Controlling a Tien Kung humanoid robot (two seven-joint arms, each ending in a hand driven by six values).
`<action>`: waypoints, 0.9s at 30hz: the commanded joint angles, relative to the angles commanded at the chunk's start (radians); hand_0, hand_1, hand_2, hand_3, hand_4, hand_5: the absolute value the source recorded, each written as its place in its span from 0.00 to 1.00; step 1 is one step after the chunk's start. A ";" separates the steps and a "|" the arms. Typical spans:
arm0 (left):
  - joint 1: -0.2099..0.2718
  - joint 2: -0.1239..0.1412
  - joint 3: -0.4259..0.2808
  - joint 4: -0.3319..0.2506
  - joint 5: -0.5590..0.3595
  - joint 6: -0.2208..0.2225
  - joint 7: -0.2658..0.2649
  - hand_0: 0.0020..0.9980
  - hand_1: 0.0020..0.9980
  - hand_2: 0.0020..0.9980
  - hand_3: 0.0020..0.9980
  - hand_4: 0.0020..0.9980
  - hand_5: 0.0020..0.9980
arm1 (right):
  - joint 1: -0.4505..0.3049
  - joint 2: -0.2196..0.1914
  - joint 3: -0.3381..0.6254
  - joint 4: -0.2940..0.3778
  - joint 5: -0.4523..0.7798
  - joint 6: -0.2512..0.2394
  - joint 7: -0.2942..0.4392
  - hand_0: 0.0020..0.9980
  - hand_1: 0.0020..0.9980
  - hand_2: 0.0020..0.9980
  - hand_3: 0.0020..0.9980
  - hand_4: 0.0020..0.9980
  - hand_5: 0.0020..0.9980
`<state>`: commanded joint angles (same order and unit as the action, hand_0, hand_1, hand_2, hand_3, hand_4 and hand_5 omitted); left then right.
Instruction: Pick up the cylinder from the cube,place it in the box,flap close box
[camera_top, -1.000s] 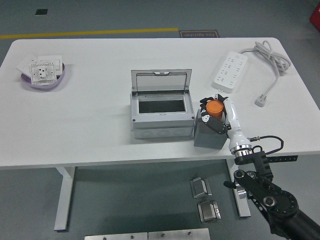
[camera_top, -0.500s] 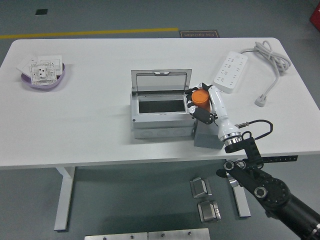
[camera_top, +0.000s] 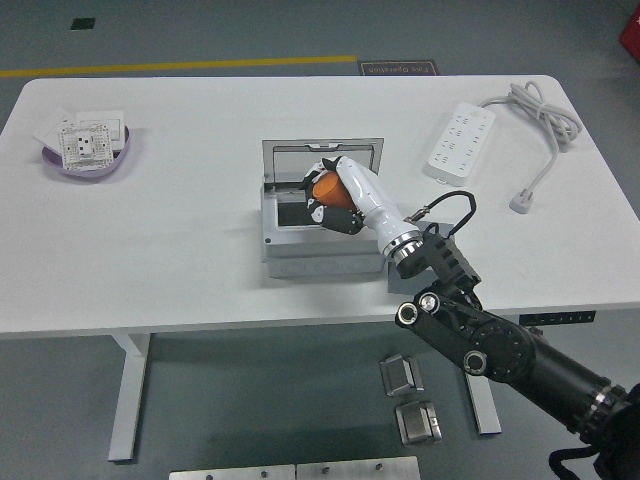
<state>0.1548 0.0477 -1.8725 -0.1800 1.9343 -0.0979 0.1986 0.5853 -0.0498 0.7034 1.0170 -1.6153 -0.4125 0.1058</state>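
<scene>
Above the open grey box (camera_top: 322, 235) the right hand (camera_top: 335, 193) hangs, its fingers wrapped round the orange cylinder (camera_top: 327, 188); half a second ago it was at the box's right edge, beside the cube — now it is over the dark opening; the cube is partly hidden behind the forearm; the raised lid (camera_top: 322, 160) stands just behind the hand; left of it a purple bowl with white parts sits on the bench (camera_top: 180, 230) — the power strip (camera_top: 459, 141) well off to its right.

Single head view only. Cam mounted high on robot's side, facing fwd and down. Table (camera_top: 180, 260) fills most of frame, near edge low in pic, floor visible beyond far edge. Mid-range; no 2nd view to compare.
</scene>
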 joint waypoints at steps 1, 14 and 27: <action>-0.001 0.001 0.001 0.000 -0.001 0.000 0.000 0.63 0.59 0.55 0.60 0.51 0.05 | 0.013 0.004 -0.013 -0.013 0.001 0.004 -0.004 0.00 0.16 0.41 0.24 0.00 0.00; -0.012 0.008 0.021 0.000 -0.008 -0.002 0.000 0.62 0.60 0.55 0.60 0.51 0.05 | 0.158 -0.011 -0.178 -0.142 0.032 0.059 -0.007 0.00 0.16 0.42 0.24 0.00 0.00; -0.014 0.009 0.020 0.000 0.000 -0.006 0.002 0.62 0.60 0.55 0.60 0.51 0.05 | 0.219 -0.014 -0.253 -0.191 0.012 0.112 0.005 0.21 0.37 0.48 0.39 0.21 0.00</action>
<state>0.1410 0.0571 -1.8524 -0.1800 1.9343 -0.1042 0.2010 0.8046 -0.0633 0.4505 0.8257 -1.6036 -0.3003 0.1112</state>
